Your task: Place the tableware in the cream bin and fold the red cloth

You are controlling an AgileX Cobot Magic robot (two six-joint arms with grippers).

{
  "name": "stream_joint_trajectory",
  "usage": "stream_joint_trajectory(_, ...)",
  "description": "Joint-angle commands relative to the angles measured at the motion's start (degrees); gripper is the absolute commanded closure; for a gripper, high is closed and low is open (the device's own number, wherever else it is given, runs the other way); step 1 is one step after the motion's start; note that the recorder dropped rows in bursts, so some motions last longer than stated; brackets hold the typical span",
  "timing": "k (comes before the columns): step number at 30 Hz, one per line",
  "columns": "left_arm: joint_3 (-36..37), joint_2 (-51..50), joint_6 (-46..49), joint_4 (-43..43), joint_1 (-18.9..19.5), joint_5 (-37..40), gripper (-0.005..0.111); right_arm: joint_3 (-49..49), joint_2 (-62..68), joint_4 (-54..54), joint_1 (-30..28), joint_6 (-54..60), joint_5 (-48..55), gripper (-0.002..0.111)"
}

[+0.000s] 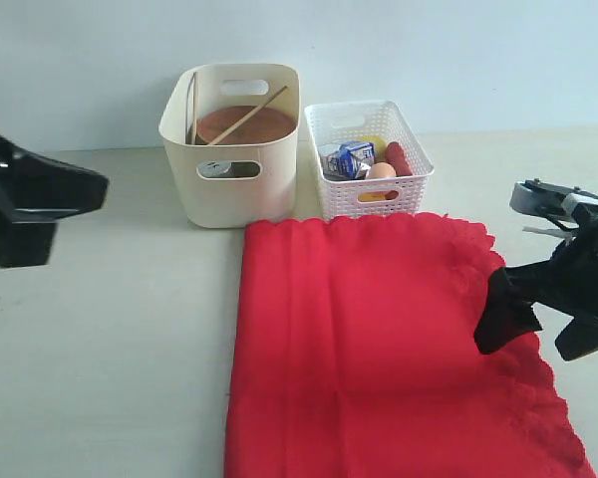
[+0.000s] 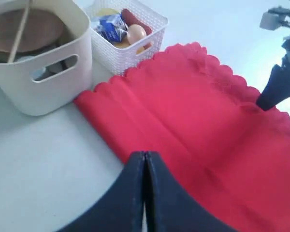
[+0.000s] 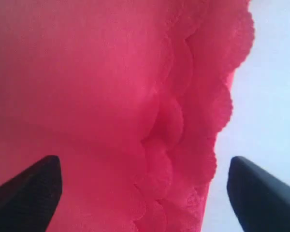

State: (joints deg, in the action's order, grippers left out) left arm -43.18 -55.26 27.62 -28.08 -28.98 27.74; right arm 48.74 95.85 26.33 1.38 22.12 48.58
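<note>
We found the large bright red scalloped fabric cloth [image 1: 379, 349] spread flat.
Behind the cloth stood the tall cream plastic bin [image 1: 234, 189]; the right gripper [image 3: 145, 188] hung over the cloth's side edge, fingers apart; the left gripper [image 2: 145, 159], fingers together, off its other side; a round brown plate [image 1: 244, 126] sat in that bin.

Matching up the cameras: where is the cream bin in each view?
Exterior: cream bin upper centre-left, beside the white basket.
Left wrist: bin beside that basket, past a corner of the red cloth.
Right wrist: not in it.
Shared landmark: red cloth, in all three.
</note>
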Motion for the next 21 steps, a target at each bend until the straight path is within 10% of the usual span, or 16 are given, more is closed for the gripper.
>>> stream_joint_trajectory(1, 2.7, 10.7, -0.7, 1.6, 1.7, 2.9, 0.107, -1.0, -0.5, 0.8, -0.4, 0.7, -1.8, 0.020)
stream_joint_trajectory(21, 24.4, 36.8, -22.2, 23.5, 1.7, -6.0, 0.107, -1.5, 0.2, 0.8, -0.4, 4.8, -1.9, 0.020)
